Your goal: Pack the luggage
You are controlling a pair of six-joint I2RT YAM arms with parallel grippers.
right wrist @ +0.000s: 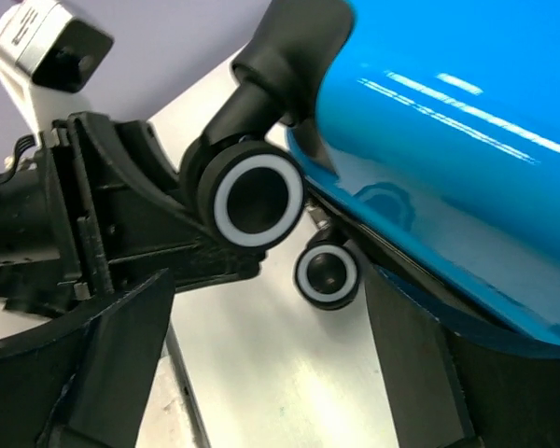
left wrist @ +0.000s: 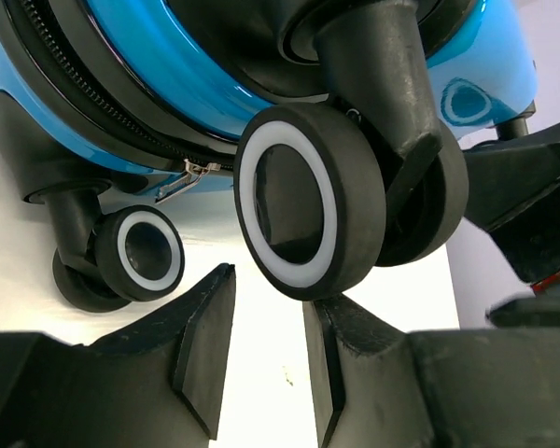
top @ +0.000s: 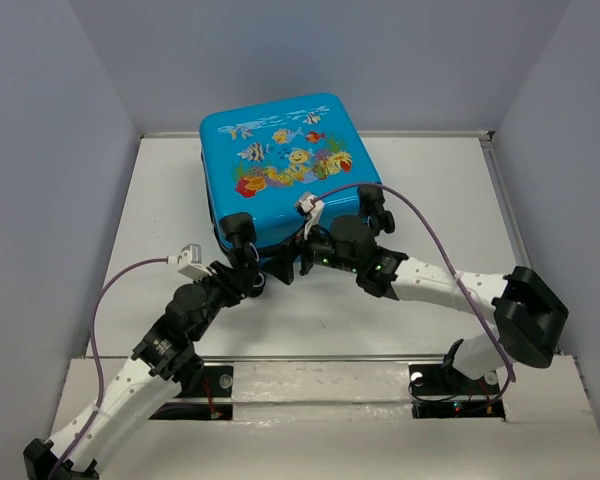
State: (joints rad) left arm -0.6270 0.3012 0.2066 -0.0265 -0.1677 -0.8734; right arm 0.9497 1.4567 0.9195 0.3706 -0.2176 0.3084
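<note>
Two tools, both released, grasping nothing: left tool [left wrist: 269,291] just under a wheel [left wrist: 303,210], right tool [right wrist: 271,308] spread wide close by. Luggage [top: 280,160] shut, flat on desk [top: 430,200], fish side up, wheel end toward both arms, long axis pointing away.

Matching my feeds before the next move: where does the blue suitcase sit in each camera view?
Top external: luggage at centre, fish print up.
Left wrist: luggage across the top.
Right wrist: luggage fills the upper right.
Shared landmark: its black wheels.
</note>
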